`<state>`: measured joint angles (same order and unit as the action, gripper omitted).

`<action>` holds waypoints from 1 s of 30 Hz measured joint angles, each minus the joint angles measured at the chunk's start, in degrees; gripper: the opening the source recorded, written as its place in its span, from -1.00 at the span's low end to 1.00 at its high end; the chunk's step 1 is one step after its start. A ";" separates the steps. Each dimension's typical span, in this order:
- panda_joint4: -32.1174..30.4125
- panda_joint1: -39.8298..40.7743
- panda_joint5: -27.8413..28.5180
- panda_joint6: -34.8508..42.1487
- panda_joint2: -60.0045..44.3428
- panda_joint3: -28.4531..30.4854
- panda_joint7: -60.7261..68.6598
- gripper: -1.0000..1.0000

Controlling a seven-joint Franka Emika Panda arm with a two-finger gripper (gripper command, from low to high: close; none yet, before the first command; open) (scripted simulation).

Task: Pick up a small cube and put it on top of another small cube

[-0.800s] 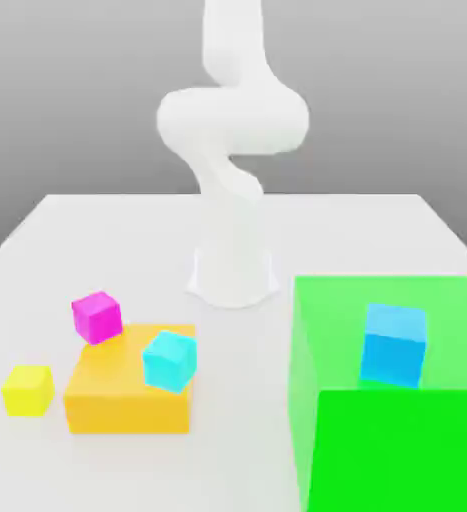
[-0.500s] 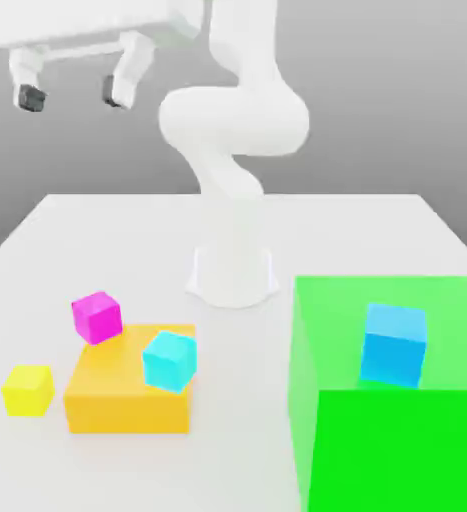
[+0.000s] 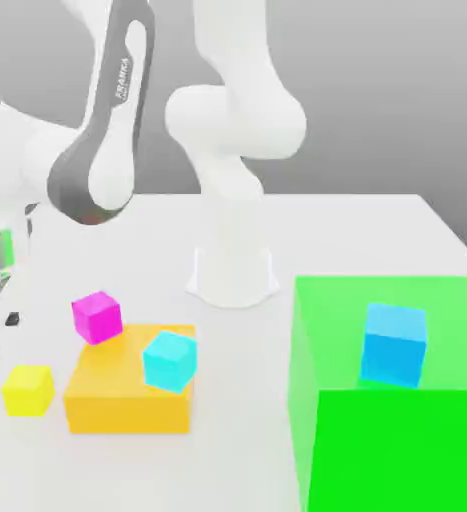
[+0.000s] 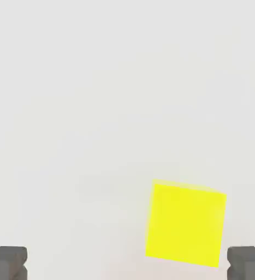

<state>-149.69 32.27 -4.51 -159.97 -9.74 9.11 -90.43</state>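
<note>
Yellow cube (image 3: 28, 389): on the tabletop (image 3: 377, 240), just beside the orange block (image 3: 127, 392), untouched.
End effector (image 4: 127, 262): fingers spread wide, empty, cube nearer one pad.
Change: arm has swung down from high above to over the cube.
Meaning: grasp approach under way; yellow cube (image 3: 97, 317) likely target.

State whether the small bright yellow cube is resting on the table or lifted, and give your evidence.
Resting on the table. The small bright yellow cube sits flat on the white table, and the end effector's open fingers are not touching it.
</note>
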 joint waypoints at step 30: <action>-11.23 3.55 7.98 14.55 25.39 -2.45 -17.99 -1.00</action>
<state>-160.93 35.81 3.47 -145.42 15.65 6.66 -108.42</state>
